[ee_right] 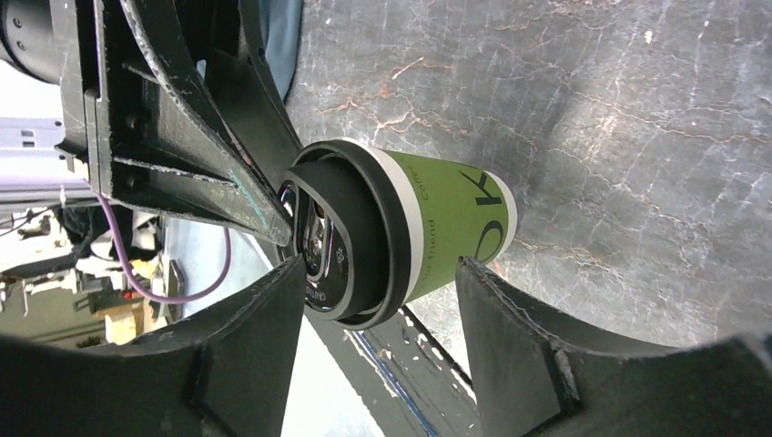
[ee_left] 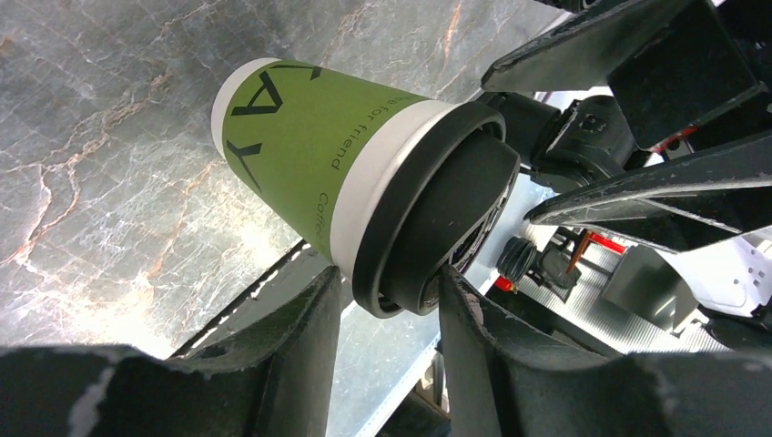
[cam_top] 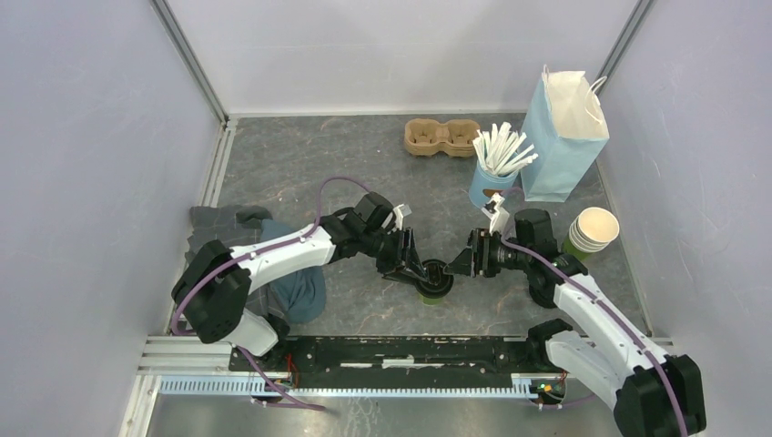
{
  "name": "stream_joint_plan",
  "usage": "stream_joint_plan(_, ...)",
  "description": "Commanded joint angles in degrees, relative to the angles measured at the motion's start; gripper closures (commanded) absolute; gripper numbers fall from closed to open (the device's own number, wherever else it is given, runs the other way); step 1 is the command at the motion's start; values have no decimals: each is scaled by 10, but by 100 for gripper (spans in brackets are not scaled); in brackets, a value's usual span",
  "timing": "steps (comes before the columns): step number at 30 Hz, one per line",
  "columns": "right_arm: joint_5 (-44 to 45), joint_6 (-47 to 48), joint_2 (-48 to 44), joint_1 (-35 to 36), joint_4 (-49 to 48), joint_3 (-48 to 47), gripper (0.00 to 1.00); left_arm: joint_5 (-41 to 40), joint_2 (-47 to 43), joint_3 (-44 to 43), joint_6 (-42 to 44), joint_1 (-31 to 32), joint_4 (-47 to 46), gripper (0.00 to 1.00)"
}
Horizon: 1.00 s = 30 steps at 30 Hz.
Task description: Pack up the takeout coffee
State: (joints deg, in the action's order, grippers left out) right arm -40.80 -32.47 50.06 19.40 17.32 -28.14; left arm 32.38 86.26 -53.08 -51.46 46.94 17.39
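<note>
Coffee cup point(ee_left: 300, 146), green with black lid point(ee_left: 437, 218), left pincer point(ee_left: 387, 282) part open at the lid; right pincer point(ee_right: 380, 269) spread.

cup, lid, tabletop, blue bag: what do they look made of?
cup: likely paper, matte green print, white band at the top.
lid: probably plastic, black, smooth moulded rim, slight sheen.
tabletop: grey veined stone look, glossy glare; real stone or laminate, cannot tell.
bag: paper by its looks, matte light blue, sharp folds, white inside.
</note>
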Motion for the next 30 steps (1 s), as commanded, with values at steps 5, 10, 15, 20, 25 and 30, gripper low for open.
stream_joint_plan(5,-64,18,45,-10,-73,15,37,-30,17,39,-12,-7,0,54)
stream_joint_plan(10,-59,17,65,-22,-100,47,47,-37,23,63,-11,-14,3,56)
stream_joint_plan(15,-35,29,90,-48,-119,122,49,-43,42,131,-8,-19,-25,57)
stream_joint_plan(20,-19,40,101,-49,-115,142,49,-37,47,145,5,-34,-37,58)
stream_joint_plan(25,-34,48,80,-49,-77,78,48,-30,16,90,39,-34,-4,49)
stream_joint_plan(30,-52,72,89,-47,-63,58,48,-7,-19,54,27,-37,-16,34)
